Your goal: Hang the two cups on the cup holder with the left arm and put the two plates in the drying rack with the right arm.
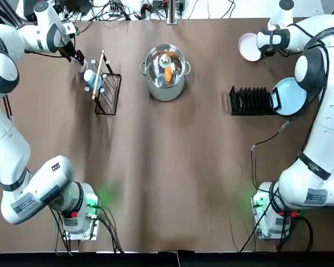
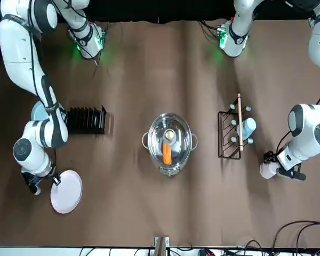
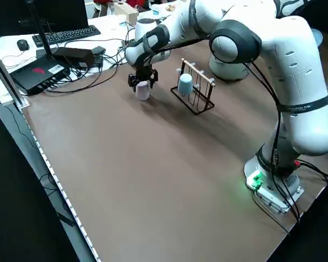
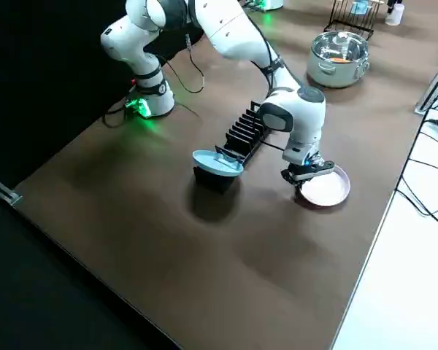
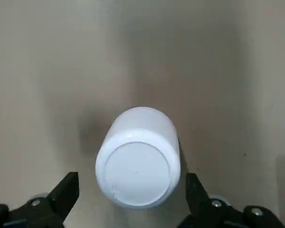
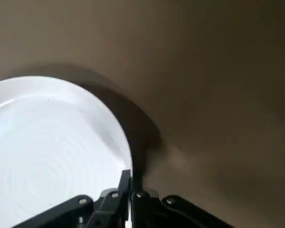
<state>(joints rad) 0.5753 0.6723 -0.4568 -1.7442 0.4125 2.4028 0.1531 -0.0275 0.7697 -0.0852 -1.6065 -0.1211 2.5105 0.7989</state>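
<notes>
White cup (image 5: 137, 171) between open left jaws, white plate (image 6: 52, 152) rim pinched by right jaws

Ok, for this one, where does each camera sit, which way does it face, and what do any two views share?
Top: overhead, both arms, steel pot central.
Front: across the table, facing the robot; drying rack at picture left.
Left side: raised, over the cup holder.
Right side: raised, over the light blue plate.
Left wrist: left gripper open around the white cup.
Right wrist: right gripper shut on the white plate.
Shared: front and top both show the light blue cup.
</notes>
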